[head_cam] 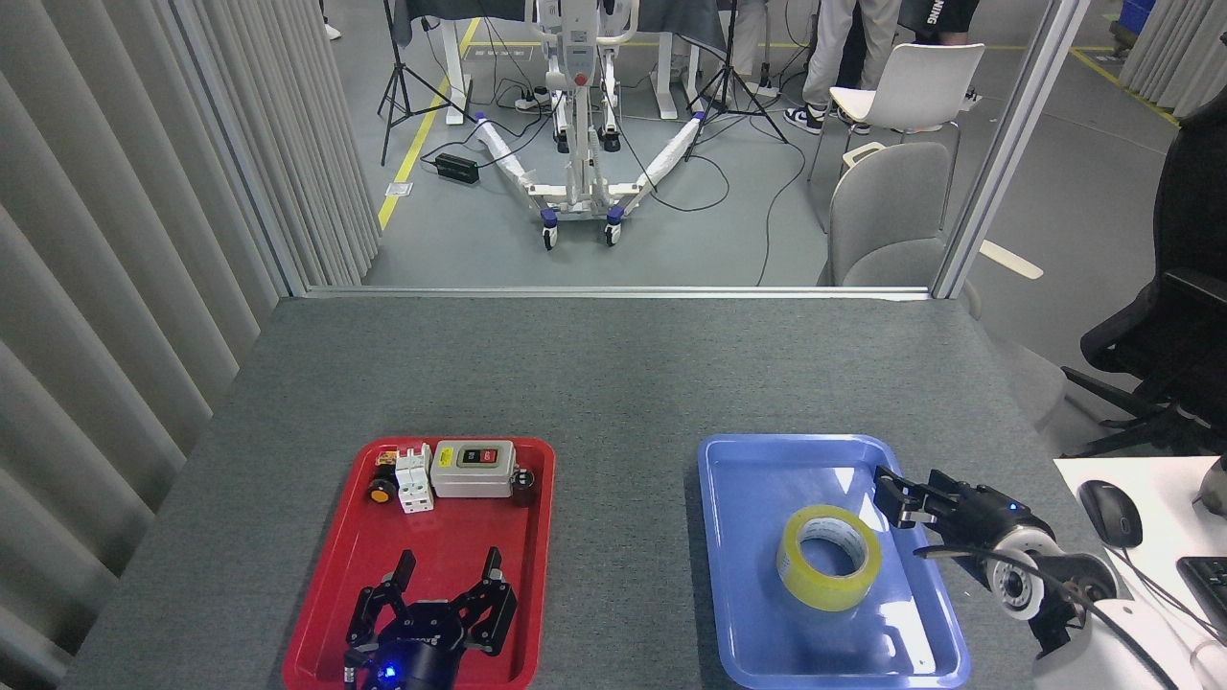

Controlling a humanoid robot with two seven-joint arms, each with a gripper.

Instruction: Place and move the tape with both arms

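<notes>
The tape (827, 557), a wide ring of glossy translucent yellow film wound on a white core with dark print, lies flat with its round hole facing up in the blue tray (757, 613), a smooth shiny plastic tray with rounded corners and a low raised rim, on the right side of the table (613, 374), which has a rough grey felt-like cover. The right gripper (893, 496) is free of the roll, just beside it to the right and a little farther, over the right rim of the blue tray; its black fingers point left, but it is seen edge-on, so I cannot tell if they are spread or pressed together. The left gripper (449, 575), matte black with jointed metal fingers, hangs over the near part of the red tray (321, 613) with its fingers spread apart and nothing between them. At the far end of the red tray stand a grey switch box (472, 469), a white breaker block (414, 478) and a small yellow button (381, 494).
</notes>
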